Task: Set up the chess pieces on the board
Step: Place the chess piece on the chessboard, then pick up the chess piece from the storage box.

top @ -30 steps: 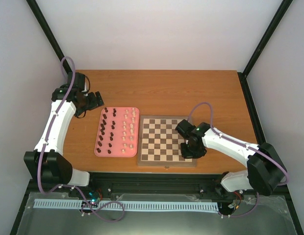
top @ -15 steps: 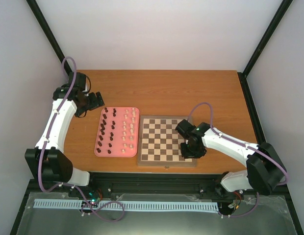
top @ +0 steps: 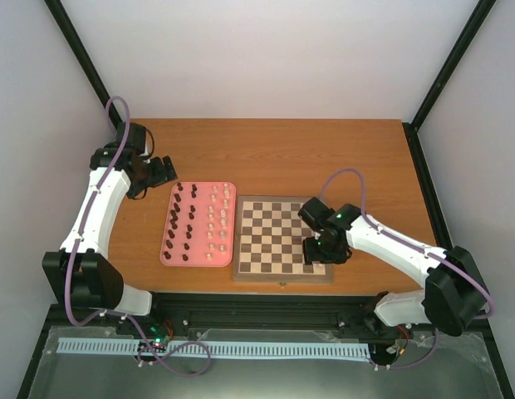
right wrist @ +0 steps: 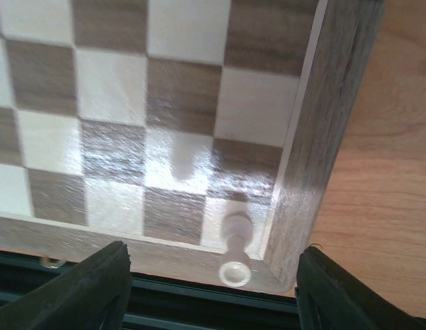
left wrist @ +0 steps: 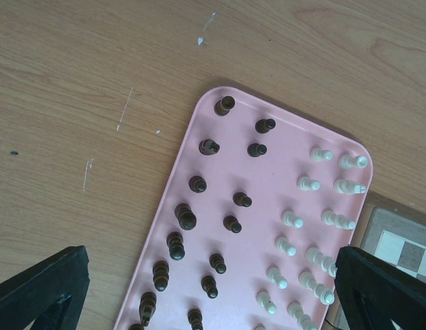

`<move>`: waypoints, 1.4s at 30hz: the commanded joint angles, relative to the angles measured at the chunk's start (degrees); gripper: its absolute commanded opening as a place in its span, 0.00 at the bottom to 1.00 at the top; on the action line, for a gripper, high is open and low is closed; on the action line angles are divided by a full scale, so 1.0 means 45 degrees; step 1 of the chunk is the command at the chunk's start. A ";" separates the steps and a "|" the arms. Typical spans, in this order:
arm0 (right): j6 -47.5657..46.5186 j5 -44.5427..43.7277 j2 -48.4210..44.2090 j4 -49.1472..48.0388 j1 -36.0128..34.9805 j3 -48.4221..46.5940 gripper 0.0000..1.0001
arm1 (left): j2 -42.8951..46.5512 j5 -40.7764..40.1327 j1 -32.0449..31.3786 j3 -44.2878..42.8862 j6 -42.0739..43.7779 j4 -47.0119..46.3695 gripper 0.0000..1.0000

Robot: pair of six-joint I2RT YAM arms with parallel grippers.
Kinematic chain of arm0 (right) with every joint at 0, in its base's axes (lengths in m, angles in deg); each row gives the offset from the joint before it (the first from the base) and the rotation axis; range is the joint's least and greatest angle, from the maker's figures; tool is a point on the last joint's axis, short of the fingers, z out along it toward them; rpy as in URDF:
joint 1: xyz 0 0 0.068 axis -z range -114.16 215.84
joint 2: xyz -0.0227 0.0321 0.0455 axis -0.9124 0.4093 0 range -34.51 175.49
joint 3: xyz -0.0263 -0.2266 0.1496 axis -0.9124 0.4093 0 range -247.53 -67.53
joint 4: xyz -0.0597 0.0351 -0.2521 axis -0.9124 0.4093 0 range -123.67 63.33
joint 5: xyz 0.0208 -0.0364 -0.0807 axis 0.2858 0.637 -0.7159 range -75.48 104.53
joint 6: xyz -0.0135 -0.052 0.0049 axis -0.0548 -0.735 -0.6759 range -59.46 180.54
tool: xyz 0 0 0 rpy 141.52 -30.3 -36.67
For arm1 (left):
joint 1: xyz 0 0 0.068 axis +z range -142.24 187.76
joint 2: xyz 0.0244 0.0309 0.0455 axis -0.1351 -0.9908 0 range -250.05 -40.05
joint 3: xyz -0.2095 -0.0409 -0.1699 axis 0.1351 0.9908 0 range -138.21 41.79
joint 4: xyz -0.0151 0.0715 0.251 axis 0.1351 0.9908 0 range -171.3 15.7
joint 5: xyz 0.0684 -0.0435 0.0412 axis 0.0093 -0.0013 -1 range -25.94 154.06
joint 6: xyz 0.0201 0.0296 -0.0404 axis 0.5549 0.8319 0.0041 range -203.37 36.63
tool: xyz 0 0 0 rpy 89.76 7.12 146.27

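The board (top: 278, 237) lies at the table's near middle. My right gripper (top: 317, 249) hangs open over its near right corner. In the right wrist view a cream chess piece (right wrist: 235, 251) stands on the corner square of the board (right wrist: 178, 89), free between the wide-apart jaws of the right gripper (right wrist: 214, 285). The other chess pieces, dark (left wrist: 187, 218) and cream (left wrist: 292, 220), stand in rows on a pink tray (left wrist: 268, 172). My left gripper (left wrist: 213, 292) is open above the tray's far left end with nothing in it.
The pink tray (top: 199, 249) lies just left of the board, almost touching its rim (top: 282, 280). The table's near edge and a black rail run close below the board's corner. Bare wooden tabletop (top: 324, 158) lies behind both.
My right gripper has opened and let go of the cream piece, which now stands on the board's corner square. The right wrist shifted slightly. The left arm has not moved.
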 commanded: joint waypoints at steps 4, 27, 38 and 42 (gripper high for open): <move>-0.0372 -0.0540 0.0581 0.0295 0.0081 -0.1879 0.69 | 0.0265 0.0145 -0.0033 -0.0479 0.0222 -0.0180 1.00; -0.3710 0.0517 0.7383 -0.0339 -0.3326 -0.9735 0.65 | 0.0924 0.0326 -0.0037 -0.0480 0.0129 -0.0072 1.00; -0.3903 0.1353 0.9989 -0.0006 -0.4314 -1.2177 0.58 | 0.1125 0.0560 -0.0032 -0.0193 0.0118 -0.0229 1.00; -0.3876 0.1619 1.0262 -0.0016 -0.4371 -1.2260 0.57 | 0.1100 0.0672 -0.0039 -0.0094 0.0119 -0.0299 1.00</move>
